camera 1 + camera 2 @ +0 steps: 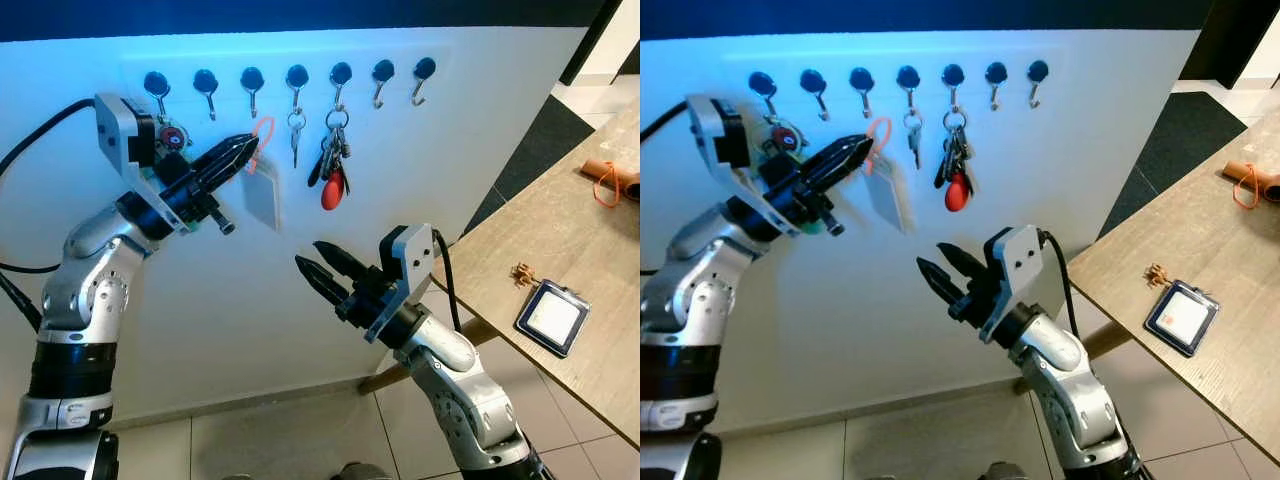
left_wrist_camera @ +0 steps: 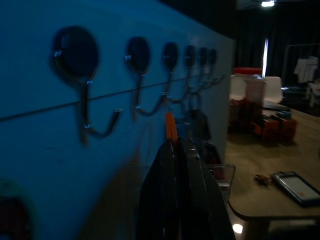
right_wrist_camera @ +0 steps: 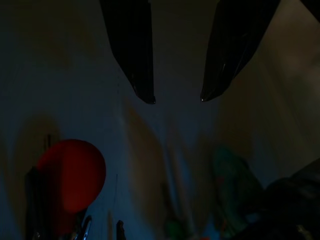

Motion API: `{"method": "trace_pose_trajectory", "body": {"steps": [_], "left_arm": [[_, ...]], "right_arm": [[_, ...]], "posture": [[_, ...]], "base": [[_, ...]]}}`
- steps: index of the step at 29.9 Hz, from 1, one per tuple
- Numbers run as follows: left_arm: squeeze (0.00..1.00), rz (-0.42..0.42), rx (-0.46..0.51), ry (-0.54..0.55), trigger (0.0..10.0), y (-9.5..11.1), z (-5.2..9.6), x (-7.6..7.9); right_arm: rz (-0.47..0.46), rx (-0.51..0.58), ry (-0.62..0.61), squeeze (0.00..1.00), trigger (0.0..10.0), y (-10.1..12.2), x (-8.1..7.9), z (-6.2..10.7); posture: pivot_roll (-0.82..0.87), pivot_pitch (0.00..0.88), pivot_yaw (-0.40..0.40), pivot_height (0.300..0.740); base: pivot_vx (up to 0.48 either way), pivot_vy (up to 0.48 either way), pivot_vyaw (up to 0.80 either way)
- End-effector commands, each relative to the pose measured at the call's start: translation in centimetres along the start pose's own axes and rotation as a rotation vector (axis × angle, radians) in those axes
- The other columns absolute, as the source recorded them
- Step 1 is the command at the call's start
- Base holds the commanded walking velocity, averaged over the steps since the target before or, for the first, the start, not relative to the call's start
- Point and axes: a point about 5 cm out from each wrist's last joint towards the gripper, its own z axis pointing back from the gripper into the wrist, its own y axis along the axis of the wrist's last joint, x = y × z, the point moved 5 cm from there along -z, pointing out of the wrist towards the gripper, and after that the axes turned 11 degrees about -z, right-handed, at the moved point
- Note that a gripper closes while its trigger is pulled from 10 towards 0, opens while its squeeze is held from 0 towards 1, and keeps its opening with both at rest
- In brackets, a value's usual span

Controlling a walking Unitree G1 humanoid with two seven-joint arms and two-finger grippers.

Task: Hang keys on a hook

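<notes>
Seven black-capped hooks [image 1: 252, 85] run along the white wall. A single key [image 1: 296, 128] and a key bunch with a red fob [image 1: 334, 165] hang on two middle hooks. My left gripper [image 1: 251, 147] is raised just below the third hook, shut on an orange loop [image 1: 264, 133] from which a pale tag [image 1: 262, 196] dangles against the wall. In the left wrist view the orange loop [image 2: 170, 128] sticks out between the closed fingertips, beside the hooks [image 2: 95, 125]. My right gripper [image 1: 308, 254] is open and empty, lower down, pointing at the wall below the red fob [image 3: 70, 175].
A wooden table [image 1: 560, 240] stands at the right with a card holder [image 1: 553, 317], a small brass piece [image 1: 522, 272] and an orange-looped roll [image 1: 608, 180] on it. The two hooks at the right end [image 1: 418, 82] are bare. Tiled floor lies below.
</notes>
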Motion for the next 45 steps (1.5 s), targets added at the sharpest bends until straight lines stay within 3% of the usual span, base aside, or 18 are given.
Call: {"method": "trace_pose_trajectory", "body": {"steps": [1, 6, 14, 21, 33, 45], "left_arm": [[0.00, -0.018, 0.031, -0.017, 10.0, 0.7, 0.1, 0.3], [0.00, -0.045, 0.114, -0.019, 10.0, 2.5, 0.2, 0.5], [0.00, -0.060, 0.112, 0.031, 10.0, 2.5, 0.1, -0.4], [0.00, -0.051, 0.051, 0.029, 10.0, 1.2, -0.1, -0.3], [0.00, -0.022, 0.058, 0.008, 10.0, 1.2, -1.0, 0.3], [0.00, 0.005, -0.123, 0.028, 10.0, -2.0, -0.8, -0.1]], "right_arm": [[0.005, 0.004, 0.014, 0.00, 10.0, 0.3, -0.4, 0.1], [0.002, 0.007, 0.016, 0.00, 10.0, 0.3, -0.4, 0.1], [0.002, 0.008, 0.023, 0.00, 10.0, 0.3, -0.4, 0.0], [0.003, 0.006, 0.024, 0.00, 10.0, 0.3, -0.5, 0.0], [0.000, 0.003, 0.019, 0.00, 10.0, 0.3, -0.4, 0.0], [-0.003, 0.001, 0.012, 0.00, 10.0, 0.2, -0.4, 0.0]], "posture": [[0.02, 0.062, -0.041, 0.740], [0.03, 0.061, -0.043, 0.740], [0.03, 0.058, -0.046, 0.740], [0.03, 0.057, -0.042, 0.740], [0.02, 0.063, -0.040, 0.740], [0.03, 0.075, -0.035, 0.740]], "base": [[0.000, 0.000, 0.00], [0.000, 0.000, 0.00], [0.000, 0.000, 0.00], [0.000, 0.000, 0.00], [0.000, 0.000, 0.00], [0.000, 0.000, 0.00]]}}
